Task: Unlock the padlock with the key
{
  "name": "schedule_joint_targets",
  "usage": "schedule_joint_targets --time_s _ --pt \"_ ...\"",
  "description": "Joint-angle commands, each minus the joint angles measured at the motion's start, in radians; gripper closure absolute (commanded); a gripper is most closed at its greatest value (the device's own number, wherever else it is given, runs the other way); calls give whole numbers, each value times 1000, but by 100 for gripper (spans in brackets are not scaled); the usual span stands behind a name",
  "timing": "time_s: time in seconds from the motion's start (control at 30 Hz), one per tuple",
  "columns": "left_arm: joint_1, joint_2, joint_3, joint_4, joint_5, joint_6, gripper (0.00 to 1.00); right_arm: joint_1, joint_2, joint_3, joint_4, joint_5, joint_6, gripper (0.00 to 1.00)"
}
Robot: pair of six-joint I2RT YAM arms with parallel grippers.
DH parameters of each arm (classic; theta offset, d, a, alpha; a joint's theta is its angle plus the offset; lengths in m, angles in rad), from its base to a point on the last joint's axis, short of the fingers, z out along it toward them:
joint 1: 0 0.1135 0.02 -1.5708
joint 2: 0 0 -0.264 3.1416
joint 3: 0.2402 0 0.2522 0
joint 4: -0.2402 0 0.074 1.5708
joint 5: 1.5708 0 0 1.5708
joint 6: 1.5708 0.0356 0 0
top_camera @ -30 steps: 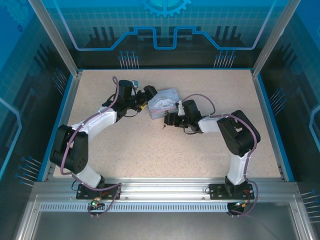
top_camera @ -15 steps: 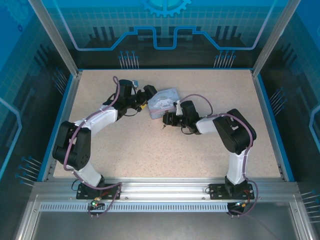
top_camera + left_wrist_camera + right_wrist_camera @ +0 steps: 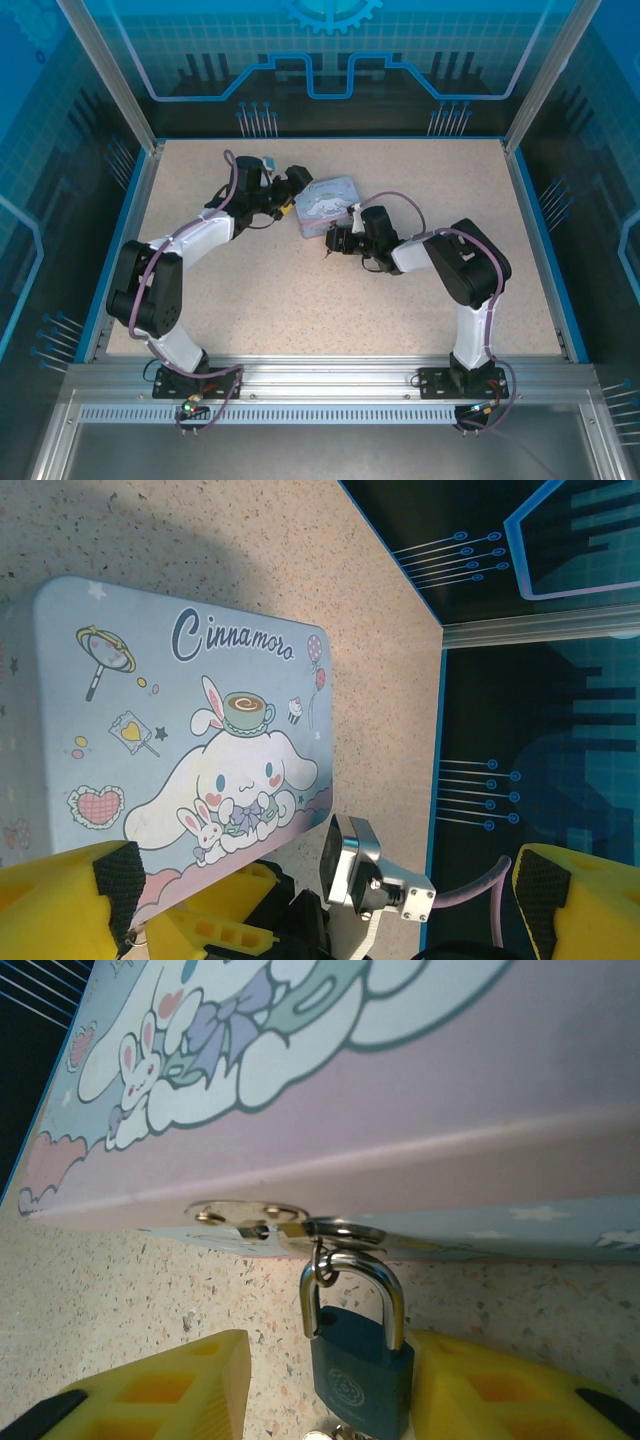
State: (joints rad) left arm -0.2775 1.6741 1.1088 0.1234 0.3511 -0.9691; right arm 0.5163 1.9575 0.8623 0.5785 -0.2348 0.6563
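Note:
The padlock (image 3: 360, 1375) has a dark teal body and a silver shackle hooked through the hasp (image 3: 250, 1218) on the near edge of the cartoon-printed tin (image 3: 325, 203). My right gripper (image 3: 330, 1365) is open around the padlock's body. Its right finger (image 3: 500, 1390) touches the body, and its left finger (image 3: 170, 1390) stands a gap away. A bit of bright metal shows under the padlock; I cannot tell whether it is the key. My left gripper (image 3: 330, 895) is wide open at the tin's (image 3: 170, 730) left end, holding nothing.
From above, the two grippers meet at the tin, the left gripper (image 3: 296, 188) on its left and the right gripper (image 3: 335, 240) at its near edge. Blue walls (image 3: 545, 230) ring the speckled table (image 3: 300, 310).
My right gripper has crept left towards the tin's near edge and its fingers have drawn in around the padlock. The left gripper has shifted slightly at the tin's left end.

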Motion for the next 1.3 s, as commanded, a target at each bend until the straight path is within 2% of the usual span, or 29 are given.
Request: schedule_joint_targets --time_s 0.0,0.53,0.8,1.0,1.27 --pt "11 18 28 25 28 -11 4 20 30 -40 -85 1 6 57" --pt "12 25 33 32 29 -19 3 19 37 -43 -92 17 8 71" --pt "12 24 34 20 20 -2 2 15 30 -40 -104 25 14 84" --pt "13 16 45 -62 -21 73 2 4 8 -46 -117 28 30 89" --pt "5 6 108 -299 -189 264 2 -16 -32 -70 -138 17 98 93"
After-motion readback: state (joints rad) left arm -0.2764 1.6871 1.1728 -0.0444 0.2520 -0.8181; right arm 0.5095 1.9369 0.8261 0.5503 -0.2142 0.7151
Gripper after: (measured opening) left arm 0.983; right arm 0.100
